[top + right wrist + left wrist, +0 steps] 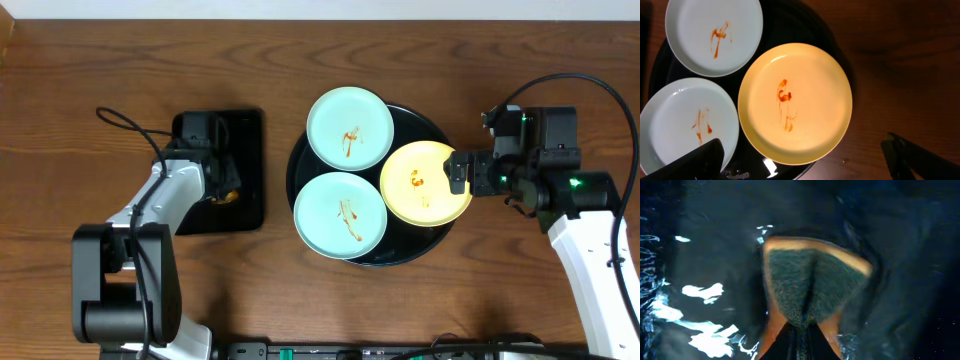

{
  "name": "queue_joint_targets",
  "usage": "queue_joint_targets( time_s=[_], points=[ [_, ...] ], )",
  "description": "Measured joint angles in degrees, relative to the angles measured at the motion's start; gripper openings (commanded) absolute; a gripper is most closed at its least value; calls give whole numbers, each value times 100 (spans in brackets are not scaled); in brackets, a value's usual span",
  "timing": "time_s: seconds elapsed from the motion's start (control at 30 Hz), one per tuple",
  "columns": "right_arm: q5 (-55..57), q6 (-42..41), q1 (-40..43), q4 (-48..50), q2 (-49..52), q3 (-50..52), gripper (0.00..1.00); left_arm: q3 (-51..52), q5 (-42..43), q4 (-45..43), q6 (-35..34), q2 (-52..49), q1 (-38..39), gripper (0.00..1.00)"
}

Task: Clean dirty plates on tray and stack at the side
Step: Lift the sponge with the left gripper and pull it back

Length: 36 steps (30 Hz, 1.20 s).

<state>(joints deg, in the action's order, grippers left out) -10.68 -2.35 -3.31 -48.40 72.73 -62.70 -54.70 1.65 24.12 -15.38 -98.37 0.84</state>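
Three plates lie on the round black tray (pixel 421 249): a mint-blue plate (pixel 349 127) at the back, a second mint-blue plate (pixel 340 214) at the front, and a yellow plate (pixel 425 182) on the right. Each has a reddish sauce smear. My right gripper (pixel 460 172) is open and empty, hovering over the yellow plate's right edge. In the right wrist view its fingers (pixel 802 150) straddle the yellow plate (pixel 795 102) from above. My left gripper (pixel 222 190) is far left of the plates and shut on an orange and dark-green sponge (pixel 810 285).
A smaller black rectangular tray (pixel 245 150), wet and glossy, lies left of the round tray, and the left gripper and sponge are over it. Dark-brown wood tabletop (pixel 470 300) surrounds both trays. Cables run from both arms.
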Motion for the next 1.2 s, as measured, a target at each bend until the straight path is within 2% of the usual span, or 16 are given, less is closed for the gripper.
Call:
queue_joint_targets(
  time_s=[0.13,0.23,0.53,0.63,0.8,0.97,1.03,1.07,1.2],
  points=[
    [0,0,0,-2,0,0,99,0,291,-81,341,2,46,12],
    [0,-2,0,-9,0,0,99,0,20,-79,186,2,90,16],
    [0,0,0,-17,0,0,99,0,-181,-81,-122,2,122,17],
    [-2,0,0,-17,0,0,99,0,-188,-79,-142,2,125,25],
    [0,0,0,-22,0,0,99,0,-205,-81,-157,2,125,29],
    [0,0,0,-24,0,0,99,2,-203,-116,-160,-61,125,28],
    [0,0,0,-24,0,0,99,2,-201,-146,-184,-120,125,11],
    [0,0,0,-26,0,0,99,2,-205,-162,-216,-131,125,8],
    [0,0,0,-26,0,0,99,2,-201,-166,-149,-138,127,7]
  ],
)
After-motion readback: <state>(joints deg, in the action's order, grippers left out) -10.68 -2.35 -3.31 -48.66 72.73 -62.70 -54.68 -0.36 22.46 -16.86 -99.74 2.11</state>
